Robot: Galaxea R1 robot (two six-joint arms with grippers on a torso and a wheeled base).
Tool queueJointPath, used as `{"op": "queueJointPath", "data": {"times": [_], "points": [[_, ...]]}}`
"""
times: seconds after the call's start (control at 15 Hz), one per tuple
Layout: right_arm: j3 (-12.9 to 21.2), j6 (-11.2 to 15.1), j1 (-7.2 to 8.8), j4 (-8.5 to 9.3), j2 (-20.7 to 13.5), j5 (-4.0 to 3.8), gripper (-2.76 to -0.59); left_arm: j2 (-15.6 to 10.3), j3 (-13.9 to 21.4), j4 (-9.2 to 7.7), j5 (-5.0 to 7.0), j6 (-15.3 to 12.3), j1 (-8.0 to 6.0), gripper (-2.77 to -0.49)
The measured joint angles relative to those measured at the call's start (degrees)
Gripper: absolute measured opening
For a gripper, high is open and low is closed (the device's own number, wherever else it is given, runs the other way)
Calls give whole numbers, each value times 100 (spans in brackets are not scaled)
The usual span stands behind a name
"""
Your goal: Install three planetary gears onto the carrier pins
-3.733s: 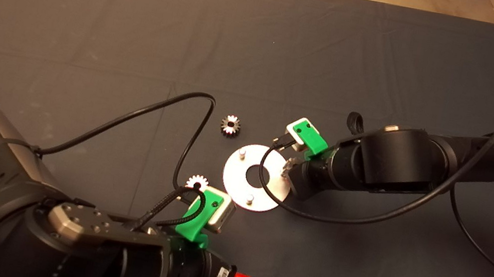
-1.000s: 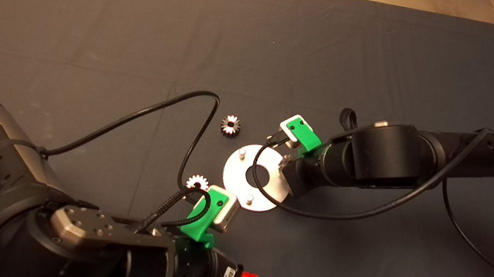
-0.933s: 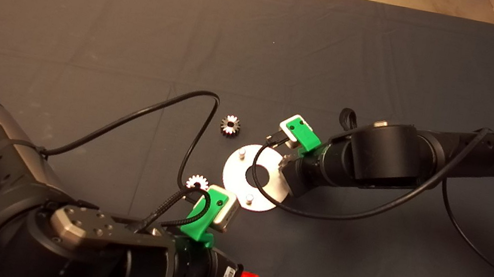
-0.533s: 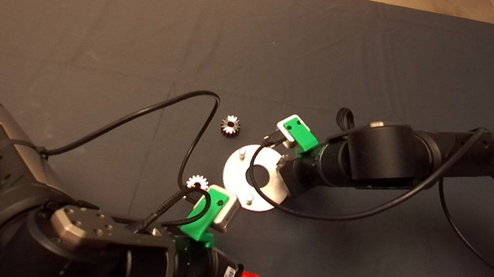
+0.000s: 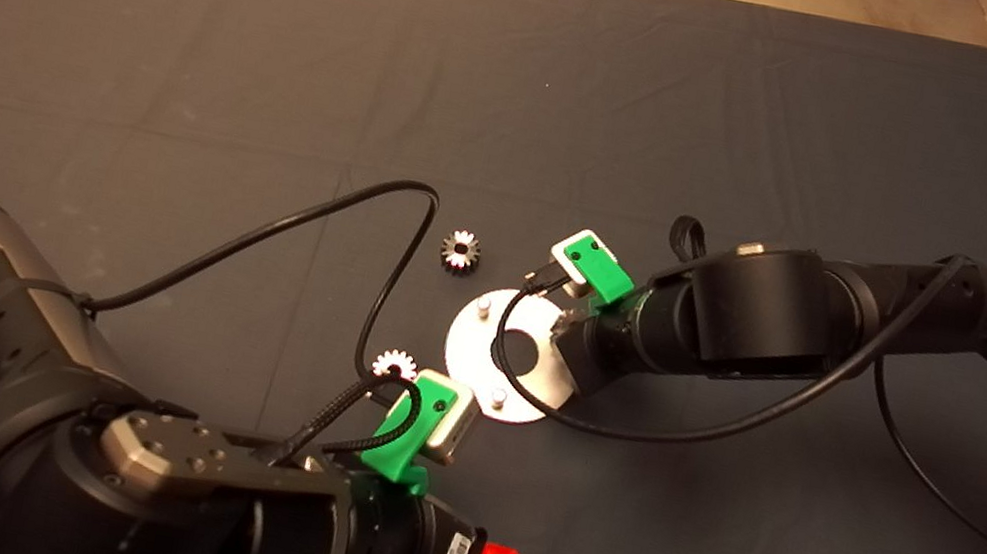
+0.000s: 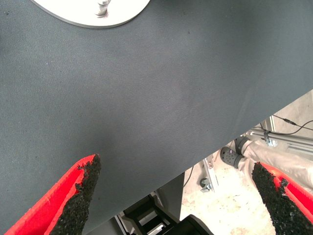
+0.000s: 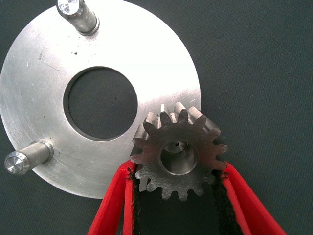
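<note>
The silver-white disc (image 7: 44, 88) lies on the mat with two bare carrier pins (image 7: 78, 17) (image 7: 27, 156) standing on it. My right gripper (image 7: 178, 169) is shut on a planetary gear (image 7: 178, 156) held over the disc's rim; a round pin top shows through its bore. From above, the right wrist covers that side of the disc (image 5: 480, 356). A dark gear (image 5: 460, 251) lies just beyond the disc. A bright gear (image 5: 395, 364) lies at its left. My left gripper (image 6: 178, 176) hangs open near the disc's front edge.
Black cables (image 5: 382, 278) loop over the disc (image 5: 524, 394) and beside the loose gears. In the left wrist view the mat's edge shows, with a person's shoe (image 6: 230, 155) on the floor beyond. Bare mat (image 5: 528, 80) stretches behind the parts.
The right arm has crept a little leftward over the disc with the gear in its fingers. The left arm has crept slightly rightward, and the two loose gears have stayed put.
</note>
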Motion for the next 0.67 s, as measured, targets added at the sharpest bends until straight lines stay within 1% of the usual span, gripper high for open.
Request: {"op": "queueJointPath", "data": {"times": [0.47, 0.6, 0.67], "points": [[0, -14, 0, 0, -17, 24, -256, 0, 0, 6, 0, -41, 0, -104], [0, -51, 0, 0, -20, 27, -256, 0, 0, 45, 0, -45, 1, -104], [0, -71, 0, 0, -33, 46, -256, -1, 0, 56, 0, -52, 0, -104]]}}
